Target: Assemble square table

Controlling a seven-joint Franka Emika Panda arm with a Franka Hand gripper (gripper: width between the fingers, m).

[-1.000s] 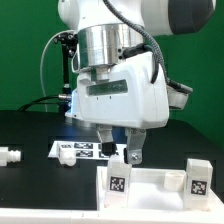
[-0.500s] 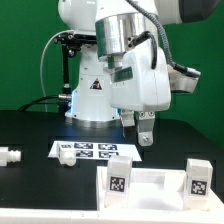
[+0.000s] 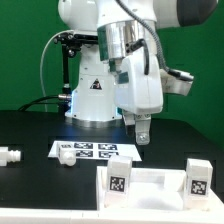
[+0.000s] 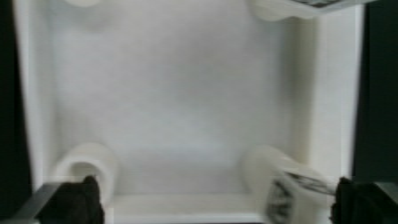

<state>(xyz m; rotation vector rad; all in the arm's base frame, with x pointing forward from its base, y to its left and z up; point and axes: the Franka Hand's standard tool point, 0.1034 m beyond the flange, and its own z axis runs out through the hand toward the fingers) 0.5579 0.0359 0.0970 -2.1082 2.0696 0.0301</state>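
The white square tabletop (image 3: pixel 150 186) lies at the front of the black table, with tagged raised pieces standing at its near corners (image 3: pixel 118 182) (image 3: pixel 197 177). My gripper (image 3: pixel 140 130) hangs open well above its far edge, fingers pointing down and holding nothing. In the wrist view the tabletop (image 4: pixel 187 90) fills the picture. Rounded corner pieces (image 4: pixel 86 168) (image 4: pixel 285 180) show close to my dark fingertips (image 4: pixel 79 200), and my gripper (image 4: pixel 217 205) is empty between them.
The marker board (image 3: pixel 92 151) lies flat behind the tabletop, in front of the robot base (image 3: pixel 95 100). A small white part (image 3: pixel 10 156) rests at the exterior view's left edge. A green wall stands behind.
The gripper has risen from just above the tabletop's left corner piece and swung toward the exterior view's right, staying open. The tabletop has not moved.
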